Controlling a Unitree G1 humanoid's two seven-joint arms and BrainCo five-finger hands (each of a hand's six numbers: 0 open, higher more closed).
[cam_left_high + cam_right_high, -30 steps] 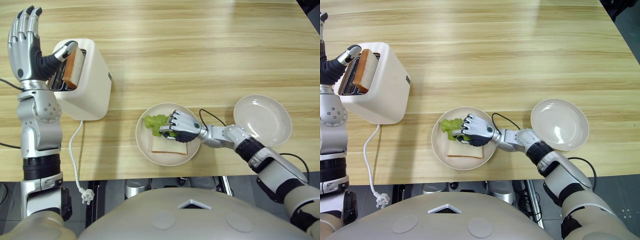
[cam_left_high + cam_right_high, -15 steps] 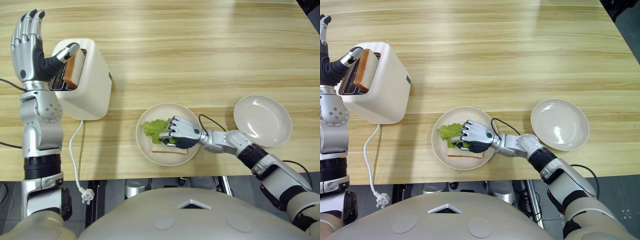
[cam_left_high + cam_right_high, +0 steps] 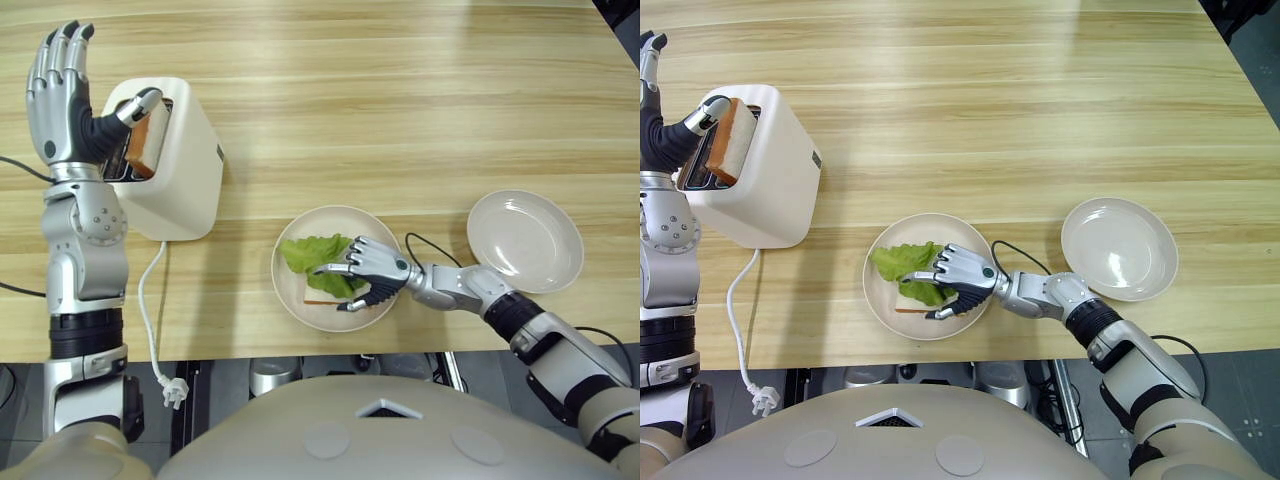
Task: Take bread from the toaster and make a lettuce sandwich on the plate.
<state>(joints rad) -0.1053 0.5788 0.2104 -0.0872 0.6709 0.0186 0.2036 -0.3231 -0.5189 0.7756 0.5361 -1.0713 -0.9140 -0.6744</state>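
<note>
2 hands: left hand (image 3: 60, 95) well left of the plate (image 3: 283, 285), at the toaster (image 3: 185, 165); right hand (image 3: 378, 268) over the plate's right half.
Left hand state: fingers straight, pointing up; thumb held above the toaster slice (image 3: 147, 140), not touching it; no closed pinch that I can make out.
Right hand state: fingers spread, tips on or just above the lettuce (image 3: 312, 254), gripping nothing.
Lettuce: on the plate, covering most of the base slice (image 3: 908, 304), reaching toward the plate's left rim.
Toaster slice: upright in its slot, top part sticking out, well left of the plate.
Handling, slice: light, dry, stiff but crumbly; probably best pinched on its 2 broad faces near the top crust and lifted straight up.
Handling, lettuce: limp, light, may cling to fingers; likely shifts if brushed.
Spare plate (image 3: 525, 240): right of the plate, apart.
Stage: 1 slice and lettuce down; top slice not yet placed.
</note>
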